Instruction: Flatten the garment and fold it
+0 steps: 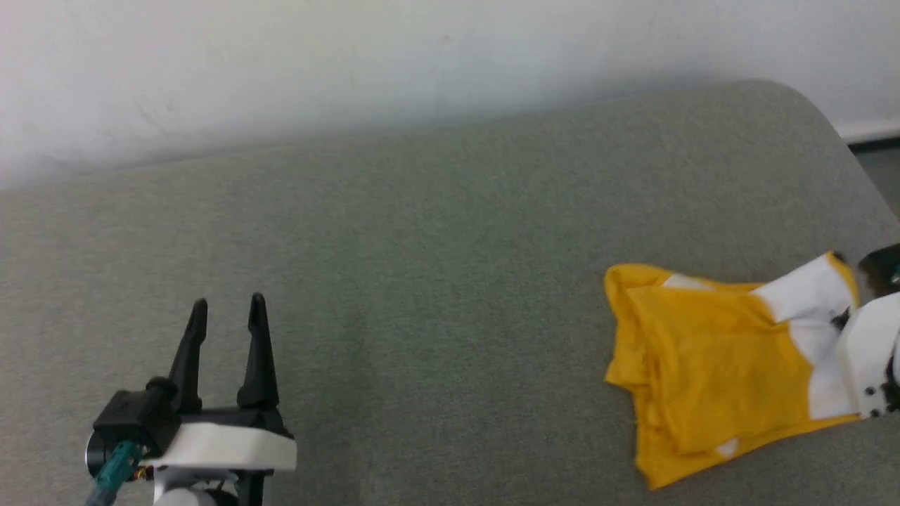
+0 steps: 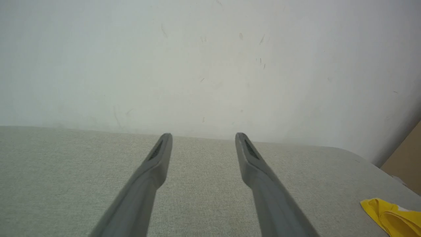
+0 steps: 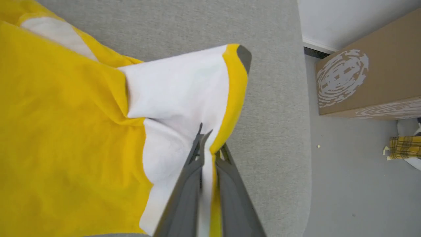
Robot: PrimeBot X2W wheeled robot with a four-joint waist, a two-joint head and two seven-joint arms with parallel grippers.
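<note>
The yellow T-shirt (image 1: 710, 351) lies bunched at the right of the grey cushioned surface (image 1: 436, 246), with white print patches toward its right end. In the right wrist view my right gripper (image 3: 206, 138) is shut on a white and yellow fold of the T-shirt (image 3: 65, 125), lifting that edge a little. In the head view the right gripper's pale wrist (image 1: 872, 351) sits at the shirt's right end. My left gripper (image 1: 228, 309) stands open over bare surface at the lower left, far from the shirt. A yellow corner of the shirt (image 2: 391, 215) shows in the left wrist view.
A white wall (image 1: 351, 70) runs behind the surface. The surface's rounded right edge (image 3: 302, 131) drops to a grey floor (image 3: 358, 184). On that floor stand a brown cardboard box (image 3: 371, 72) and a small yellow plaid item (image 3: 403, 148).
</note>
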